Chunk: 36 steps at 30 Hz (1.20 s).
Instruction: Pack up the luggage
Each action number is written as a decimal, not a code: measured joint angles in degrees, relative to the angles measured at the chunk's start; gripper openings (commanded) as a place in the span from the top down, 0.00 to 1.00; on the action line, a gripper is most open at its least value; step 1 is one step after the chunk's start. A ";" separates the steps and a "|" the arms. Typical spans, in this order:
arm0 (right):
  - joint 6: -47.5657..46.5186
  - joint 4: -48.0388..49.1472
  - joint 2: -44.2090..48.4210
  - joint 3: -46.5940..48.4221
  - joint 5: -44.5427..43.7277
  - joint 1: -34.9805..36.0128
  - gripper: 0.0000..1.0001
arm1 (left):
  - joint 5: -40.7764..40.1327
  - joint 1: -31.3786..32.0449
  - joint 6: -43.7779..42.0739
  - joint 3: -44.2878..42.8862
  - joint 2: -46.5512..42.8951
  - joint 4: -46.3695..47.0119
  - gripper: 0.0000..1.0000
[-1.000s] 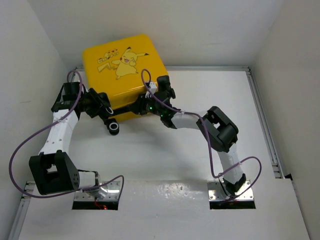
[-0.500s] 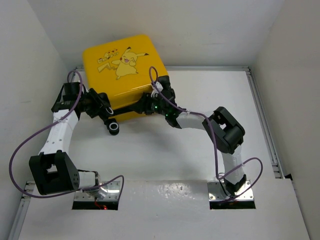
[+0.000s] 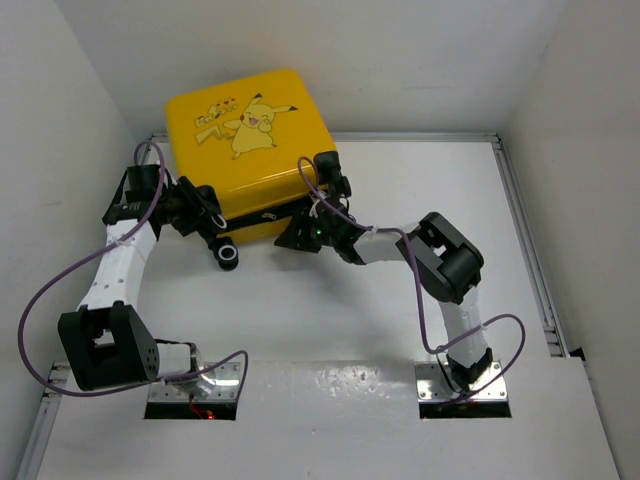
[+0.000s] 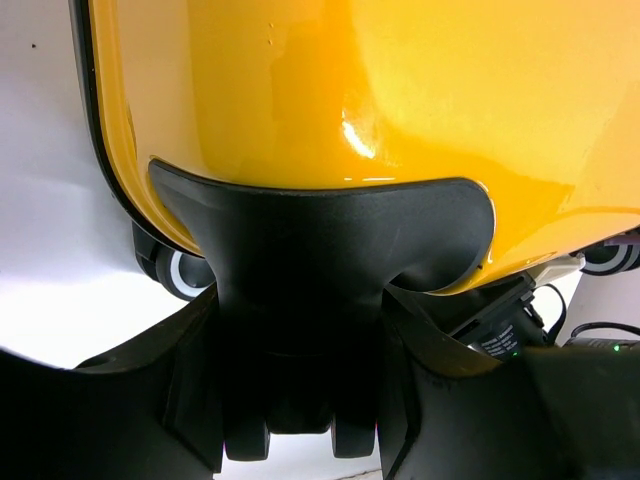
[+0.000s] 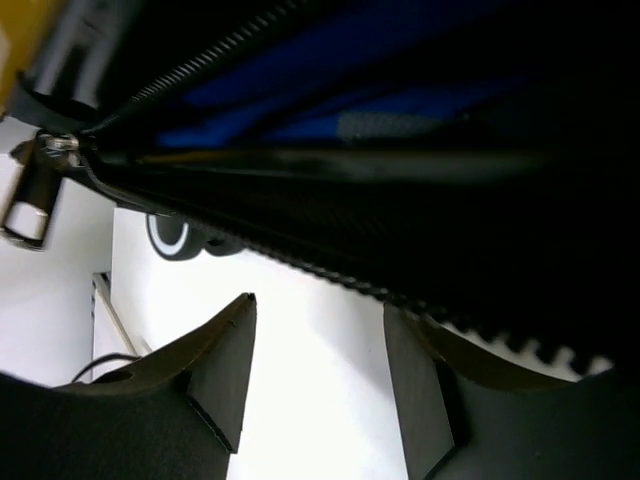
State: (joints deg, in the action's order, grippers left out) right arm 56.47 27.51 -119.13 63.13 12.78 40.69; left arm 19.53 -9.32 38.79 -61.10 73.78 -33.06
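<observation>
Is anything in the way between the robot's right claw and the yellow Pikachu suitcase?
No, nothing visible. The right gripper sits open right beside the suitcase's zippered edge, with only bare white table showing between its fingers.

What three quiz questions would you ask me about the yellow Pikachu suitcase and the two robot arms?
1. Pick one: where does the suitcase sit in the top view?
A. at the far side of the table, towards the left
B. between the two arm bases
C. at the far right corner
2. True or false: the right pincer is squeezing something.
3. Fill the gap: the left pincer sits around the suitcase's black ____ mount.

Key
1. A
2. False. Its jaws stand open with nothing between them.
3. wheel
</observation>
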 measured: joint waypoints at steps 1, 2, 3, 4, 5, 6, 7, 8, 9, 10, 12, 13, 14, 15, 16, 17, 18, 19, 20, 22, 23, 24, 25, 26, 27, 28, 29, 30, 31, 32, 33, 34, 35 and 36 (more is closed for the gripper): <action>-0.42 0.35 -0.11 0.11 0.61 -0.15 0.46 | 0.00 0.00 -0.02 0.00 -0.02 0.02 1.00; -1.31 0.44 -0.15 0.11 1.25 -0.31 0.46 | -0.02 0.00 -0.04 0.00 -0.02 0.04 1.00; -2.21 0.28 -0.17 0.11 1.66 -0.44 0.46 | -0.02 0.00 -0.09 0.00 -0.02 0.04 1.00; -3.04 0.09 -0.17 0.11 2.21 -0.52 0.46 | -0.04 0.00 -0.13 0.00 -0.02 0.07 1.00; -4.39 -0.26 -0.15 0.11 2.58 -0.59 0.48 | -0.07 0.00 -0.15 0.00 -0.07 0.07 1.00; -5.79 -0.72 -0.15 0.11 2.78 -0.66 0.49 | -0.09 0.00 -0.15 0.00 -0.13 0.07 1.00; -7.32 -1.33 0.00 0.09 2.91 -0.72 0.50 | -0.11 0.00 -0.17 0.00 -0.17 0.04 1.00; -8.85 -2.21 0.37 0.07 3.13 -0.70 0.50 | -0.11 0.00 -0.17 0.02 -0.17 0.07 1.00; -10.45 -3.34 0.98 0.07 3.10 -0.63 0.51 | -0.09 0.00 -0.15 0.02 -0.20 0.07 1.00; -12.04 -5.22 1.97 0.07 3.10 -0.50 0.51 | -0.09 0.00 -0.15 0.02 -0.22 0.09 1.00; -14.69 -8.59 4.20 0.04 2.84 -0.07 0.51 | -0.11 0.04 -0.15 0.02 -0.44 0.11 1.00; -16.11 -10.14 5.40 0.07 2.80 0.26 0.51 | -0.07 0.22 -0.13 0.04 -0.52 0.07 1.00; -17.14 -11.21 6.32 0.07 2.75 0.55 0.51 | -0.02 0.46 -0.13 0.11 -0.57 0.11 1.00; -18.29 -11.82 7.21 0.07 2.67 0.83 0.49 | -0.07 0.90 -0.07 0.26 -0.59 0.20 1.00; -19.15 -11.87 8.09 0.07 2.34 0.98 0.44 | -0.26 1.38 -0.11 0.46 -0.59 0.37 1.00; -19.71 -11.67 8.72 0.11 2.08 0.94 0.42 | -0.55 1.62 -0.15 0.59 -0.59 0.52 1.00; -20.35 -11.28 9.33 0.24 1.75 0.72 0.42 | -0.61 1.73 -0.15 0.59 -0.59 0.55 1.00; -20.65 -11.04 9.66 0.76 1.27 0.48 0.41 | -0.68 1.73 -0.15 0.59 -0.63 0.55 1.00; -20.65 -10.86 9.70 1.36 0.94 0.31 0.41 | -0.76 1.75 -0.15 0.59 -0.63 0.55 1.00; -20.65 -9.68 9.64 2.60 0.15 -0.11 0.41 | -0.79 1.75 -0.15 0.61 -0.70 0.55 1.00; -20.57 -8.96 9.62 2.93 -0.22 -0.13 0.41 | -0.81 1.75 -0.15 0.61 -0.76 0.55 1.00; -20.48 -8.26 9.44 3.39 -0.48 -0.22 0.41 | -0.79 1.77 -0.15 0.61 -0.79 0.57 1.00; -20.35 -8.15 9.05 4.04 -0.74 -0.22 0.41 | -0.81 1.79 -0.15 0.61 -0.79 0.57 1.00; -20.15 -8.04 8.26 5.33 -0.96 -0.22 0.41 | -0.81 1.79 -0.15 0.63 -0.79 0.57 1.00; -19.98 -7.78 7.34 6.49 -1.09 -0.22 0.41 | -0.79 1.79 -0.15 0.63 -0.83 0.61 1.00; -19.74 -7.39 6.43 7.50 -1.22 -0.22 0.41 | -0.79 1.79 -0.15 0.63 -0.87 0.61 1.00; -19.39 -7.06 5.64 8.17 -1.22 -0.22 0.41 | -0.74 1.79 -0.15 0.63 -0.92 0.66 1.00; -19.04 -6.99 5.05 8.59 -1.01 -0.22 0.41 | -0.70 1.79 -0.17 0.66 -0.92 0.68 1.00; -18.69 -6.99 4.48 8.92 -0.61 -0.22 0.41 | -0.63 1.79 -0.17 0.66 -0.94 0.72 1.00; -18.71 -6.84 4.00 9.11 -0.57 -0.17 0.41 | -0.55 1.79 -0.17 0.66 -0.94 0.74 1.00; -18.69 -6.80 3.87 9.38 -0.61 -0.04 0.41 | -0.46 1.81 -0.31 0.68 -0.94 0.87 1.00; -18.58 -7.04 3.87 9.53 -0.61 -0.04 0.41 | -0.44 1.79 -0.37 0.76 -0.96 0.94 1.00; -18.56 -7.13 3.85 9.55 -0.61 0.07 0.41 | -0.33 1.81 -0.44 0.85 -1.05 1.09 1.00; -18.51 -7.17 3.85 9.60 -0.59 0.17 0.42 | -0.26 1.79 -0.52 0.85 -1.07 1.14 1.00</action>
State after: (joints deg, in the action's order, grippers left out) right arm 37.95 20.34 -115.28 72.73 12.19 40.86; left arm 19.27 -7.53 38.26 -60.25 72.71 -31.92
